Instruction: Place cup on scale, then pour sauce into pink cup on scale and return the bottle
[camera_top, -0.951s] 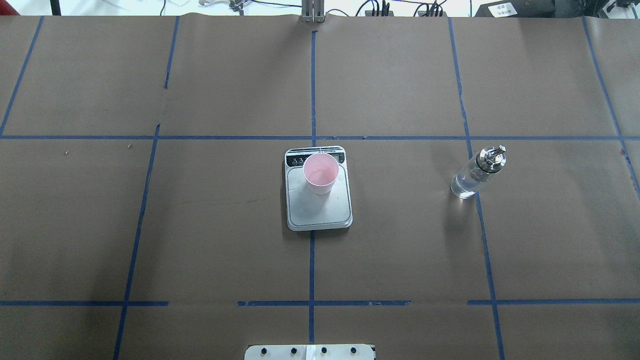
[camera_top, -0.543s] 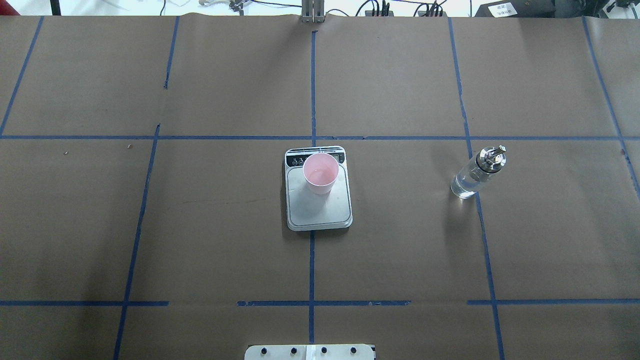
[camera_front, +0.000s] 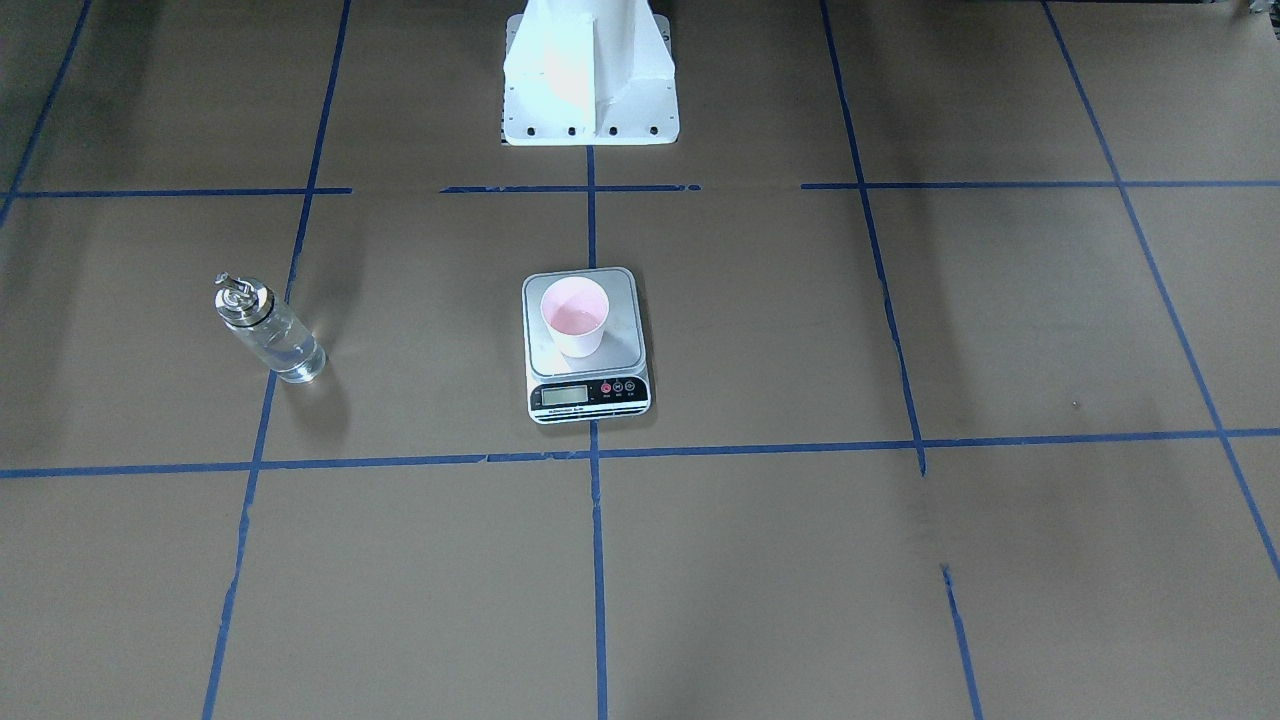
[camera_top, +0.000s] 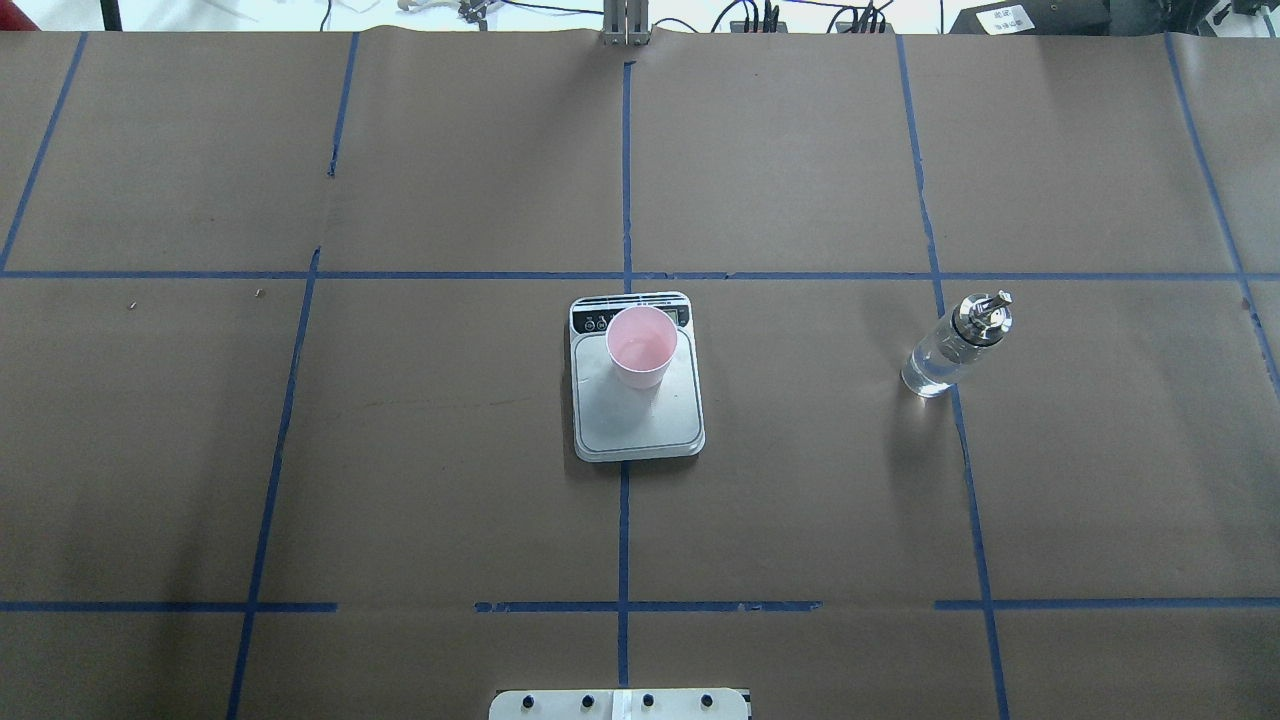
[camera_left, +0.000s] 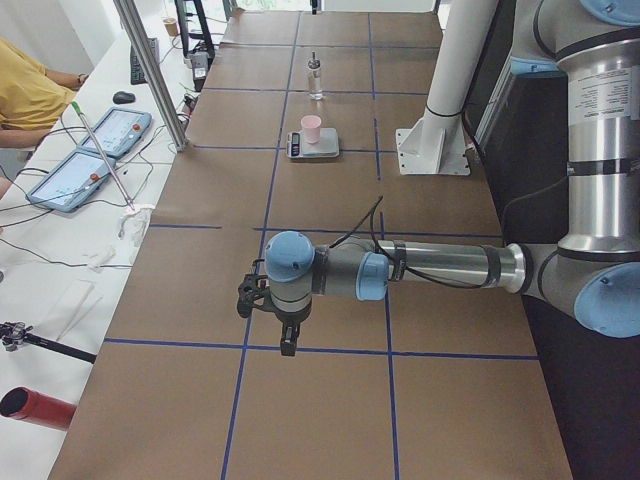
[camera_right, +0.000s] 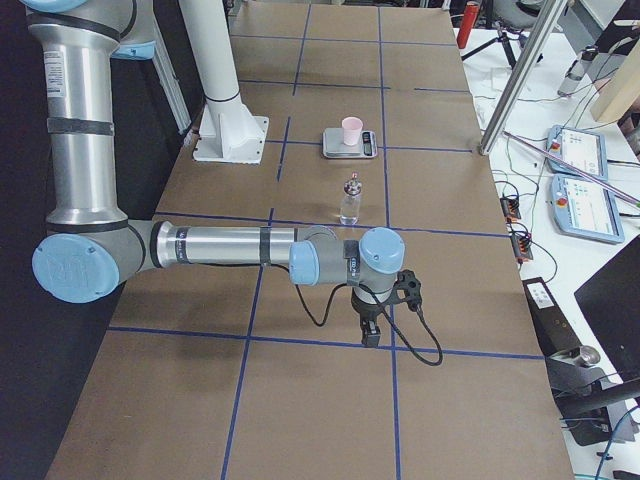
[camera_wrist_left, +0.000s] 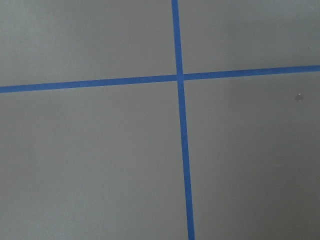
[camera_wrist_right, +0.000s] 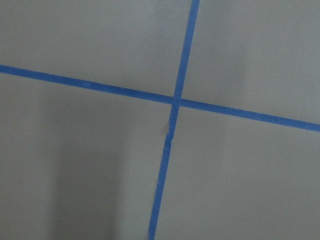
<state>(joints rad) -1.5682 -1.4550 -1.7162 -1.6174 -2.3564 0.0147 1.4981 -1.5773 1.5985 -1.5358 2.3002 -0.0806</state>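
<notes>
Two arms, both parked well apart from the task things. Left fingers (camera_left: 288, 344) point down over a blue tape (camera_wrist_left: 180, 150) crossing near the worktop's (camera_top: 450, 480) left end. They show only in the side view, gripping nothing, but can't tell whether they're open or closed. Same for the right fingers (camera_right: 370, 337) at the opp. end: pointing down over another tape crossing, opening can't be judged. Wrist cams show only brown paper and tape lines, no fingers in shot.

Scale (camera_top: 640, 425) lies flat mid-worktop on the centre tape line, with the display strip on the side away from the robot. Cup (camera_top: 641, 347) stands upright on its platform, nearer the display end, mouth up, pink inside visible. Can't tell if there's liquid in it.

Bottle (camera_top: 945, 355) stands upright on the robot's right, on a tape line, well apart from the scale, metal collar and spout on top. Clear sauce (camera_top: 928, 372) shows through the glass. Nothing touches the bottle or cup.

White robot base (camera_front: 590, 70) is at the worktop's edge. A person in yellow (camera_left: 25, 90) sits at a side desk by two tablets (camera_left: 85, 160).
</notes>
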